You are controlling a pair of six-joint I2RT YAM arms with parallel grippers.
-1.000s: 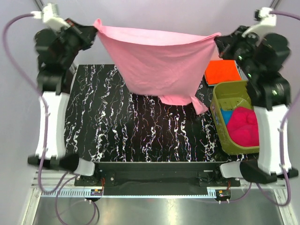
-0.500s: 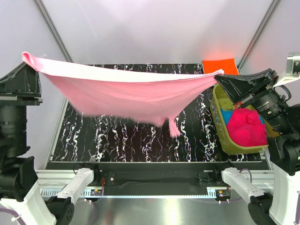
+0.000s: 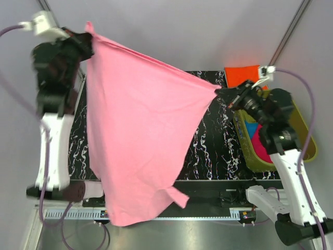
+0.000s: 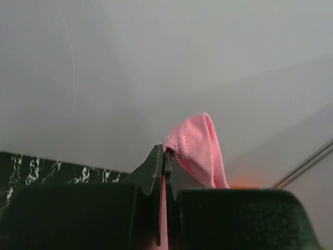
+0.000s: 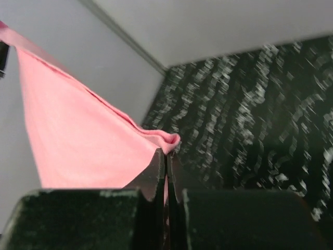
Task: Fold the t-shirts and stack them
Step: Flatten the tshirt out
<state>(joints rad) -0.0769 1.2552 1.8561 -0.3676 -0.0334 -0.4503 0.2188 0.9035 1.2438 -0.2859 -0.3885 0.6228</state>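
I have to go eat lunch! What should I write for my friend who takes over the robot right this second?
The left gripper is shut on one corner of the pink t-shirt, held up high.
The right gripper is shut on another corner, lower, near the tub.
The pink t-shirt hangs spread in the air above the table, unfolded.
The orange t-shirt lies folded at the table's far right corner.
The magenta t-shirt and blue t-shirt are bunched in the tub.
Done: orange folded.
Left: fold pink, magenta and blue, then stack them all.
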